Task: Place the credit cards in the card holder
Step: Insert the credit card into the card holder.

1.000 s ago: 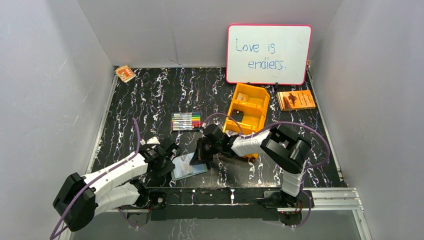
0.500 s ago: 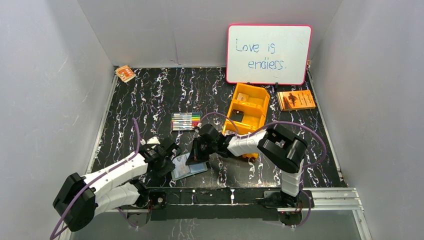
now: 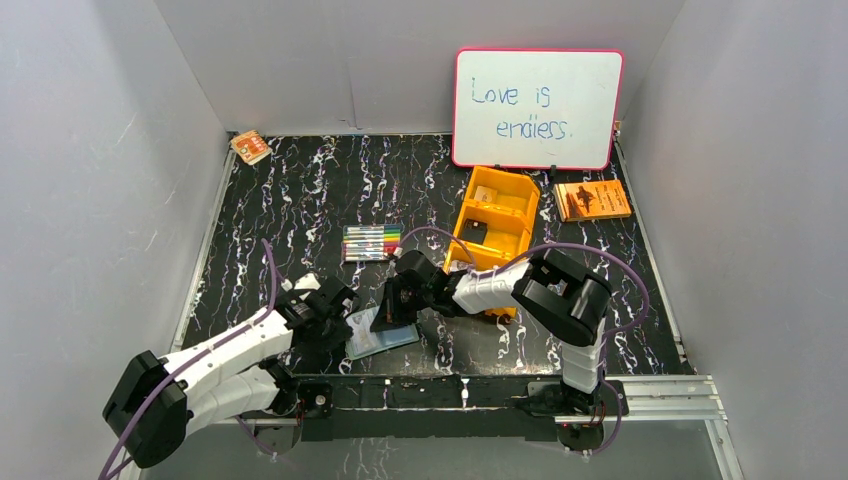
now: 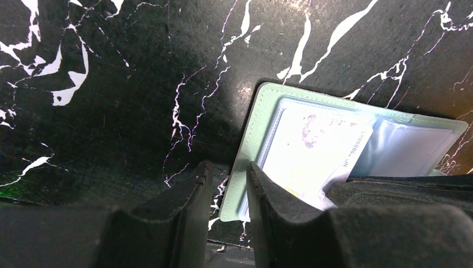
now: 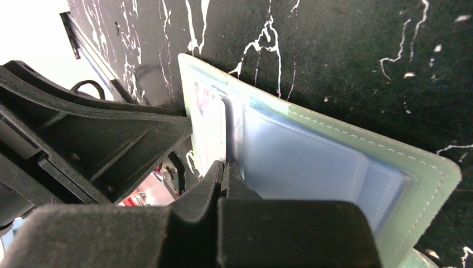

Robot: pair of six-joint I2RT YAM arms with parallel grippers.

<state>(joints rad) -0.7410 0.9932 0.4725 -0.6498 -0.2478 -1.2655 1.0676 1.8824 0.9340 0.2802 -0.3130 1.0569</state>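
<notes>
The step in hand is the seating of one credit card (image 4: pixel 312 151) in the card holder (image 3: pixel 380 335), which lies open on the table (image 3: pixel 300 200) close to the near edge, between the two arms; the whitish card sits in the left pocket, with its right corner out over the middle fold

The right gripper (image 5: pixel 224 170) is clenched shut, its tips against the right edge of the card; whether a sliver of the card is caught between them I cannot tell; the left gripper (image 3: pixel 342 322) has its jaws a little apart, one finger over the near left corner of the holder and the other on the table just beside it, so I judge that it pins the holder and does not clamp it

The next move, I think, calls for a gentle push to the left, flat along the pocket, while the holder is kept from sliding; two small flat things, one tan and one dark, lie in the orange bin (image 3: pixel 515 240) and may be further cards

The whiteboard (image 3: pixel 537 108) at the far side reads "Love is endless."; the card carries a printed line beginning "NO", its digits too small to be sure; the print on the orange booklet (image 3: pixel 592 199) cannot be read
</notes>
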